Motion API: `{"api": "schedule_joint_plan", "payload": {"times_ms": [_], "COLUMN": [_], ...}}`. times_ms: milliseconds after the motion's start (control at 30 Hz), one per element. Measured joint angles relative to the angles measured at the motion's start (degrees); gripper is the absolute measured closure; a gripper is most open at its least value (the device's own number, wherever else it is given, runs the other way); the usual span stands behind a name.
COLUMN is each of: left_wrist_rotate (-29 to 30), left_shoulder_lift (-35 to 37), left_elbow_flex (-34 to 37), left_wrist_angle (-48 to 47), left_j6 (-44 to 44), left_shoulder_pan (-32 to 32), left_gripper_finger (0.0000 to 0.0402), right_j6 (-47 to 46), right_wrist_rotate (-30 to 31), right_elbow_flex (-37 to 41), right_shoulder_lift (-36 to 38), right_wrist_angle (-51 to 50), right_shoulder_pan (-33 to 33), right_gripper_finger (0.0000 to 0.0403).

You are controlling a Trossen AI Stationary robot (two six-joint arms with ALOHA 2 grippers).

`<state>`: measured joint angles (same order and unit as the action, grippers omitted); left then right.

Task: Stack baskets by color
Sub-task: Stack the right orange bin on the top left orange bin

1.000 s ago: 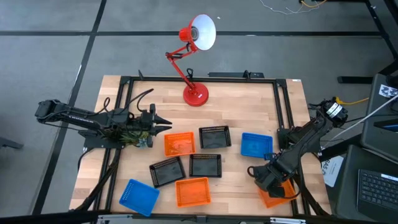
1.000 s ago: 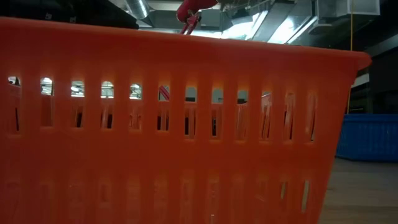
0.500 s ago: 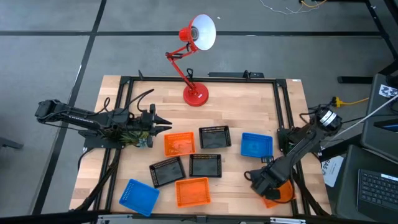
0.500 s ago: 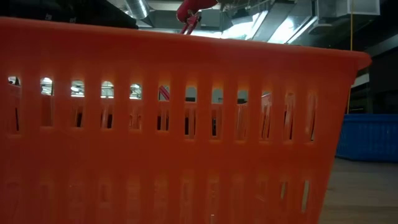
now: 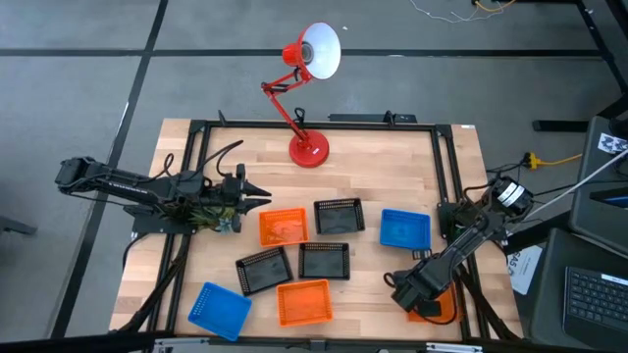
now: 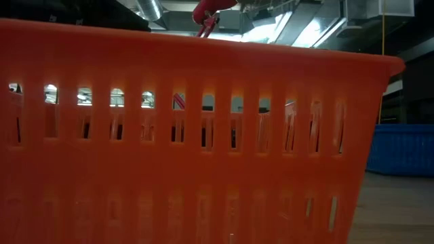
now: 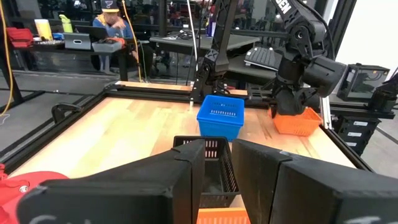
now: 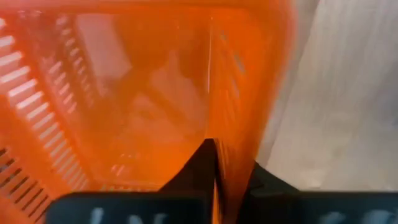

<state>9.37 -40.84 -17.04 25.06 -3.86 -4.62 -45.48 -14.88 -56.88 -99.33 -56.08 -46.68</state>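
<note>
At the bench's (image 5: 392, 147) near right corner, the right gripper (image 5: 410, 294) pinches the wall of an orange basket (image 5: 439, 306). The left gripper (image 5: 257, 199), fingers parted and empty, waits at the left, beside another orange basket (image 5: 283, 226).

Right gripper (image 5: 412, 292) moved down, fingers closed on orange basket (image 5: 439, 306) wall (near-right corner).

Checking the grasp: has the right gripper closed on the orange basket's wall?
Yes, the right gripper pinches the orange basket wall between its fingers.
</note>
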Motion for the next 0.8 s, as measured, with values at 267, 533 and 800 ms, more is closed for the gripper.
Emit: {"api": "schedule_joint_plan", "payload": {"times_ms": [267,533,800], "left_wrist_rotate": [0.0,0.0,0.0], "left_shoulder_lift": [0.0,0.0,0.0], "left_elbow_flex": [0.0,0.0,0.0], "left_wrist_angle": [0.0,0.0,0.0], "left_j6": [0.0,0.0,0.0], "left_shoulder_pan": [0.0,0.0,0.0], "left_gripper_finger": [0.0328,0.0328,0.0328], "right_j6": [0.8,1.4,13.0], "right_wrist_rotate": [1.3,9.4,40.0], "right_elbow_flex": [-6.5,-20.1,-24.9], "right_shoulder_lift": [0.0,0.0,0.0], "right_wrist_angle": [-5.5,-9.9,3.7], "right_shoulder_pan": [1.8,5.5,11.4], "right_gripper_finger": [0.0400,0.0401,0.0402]}}
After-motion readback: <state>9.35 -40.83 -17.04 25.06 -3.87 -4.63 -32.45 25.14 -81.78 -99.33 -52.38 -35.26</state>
